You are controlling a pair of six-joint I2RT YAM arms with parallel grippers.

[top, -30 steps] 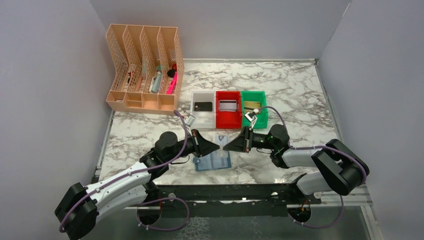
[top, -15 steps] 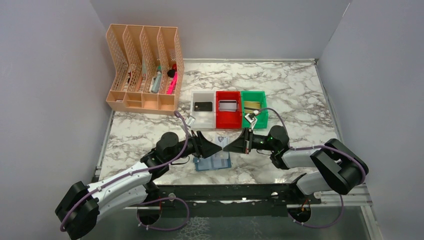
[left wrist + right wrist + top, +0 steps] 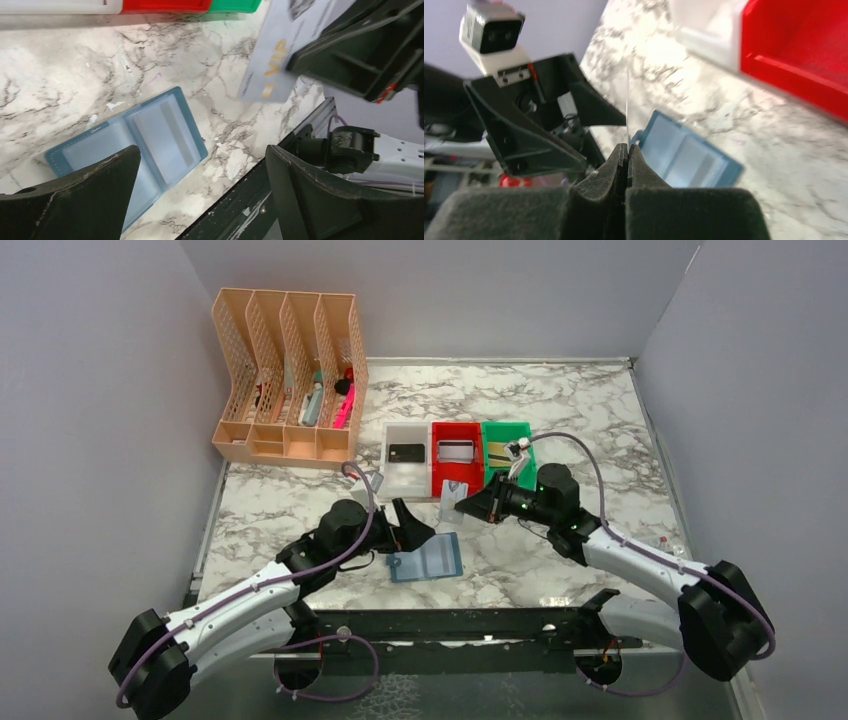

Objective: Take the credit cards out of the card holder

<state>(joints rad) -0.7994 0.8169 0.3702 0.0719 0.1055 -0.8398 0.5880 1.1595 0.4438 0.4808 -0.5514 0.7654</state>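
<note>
Pinched edge-on in the closed right gripper, raised off the bench: one pale credit card marked VIP, just in front of the red bin. Lying open and flat on the bench between the two arms, just beside the wide-open left gripper: blue card holder, clear pockets up.

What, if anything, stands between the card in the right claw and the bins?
Nothing visible. The card, pinched in the right gripper, hangs just in front of the red bin; the open left gripper sits aside near the card holder.
</note>
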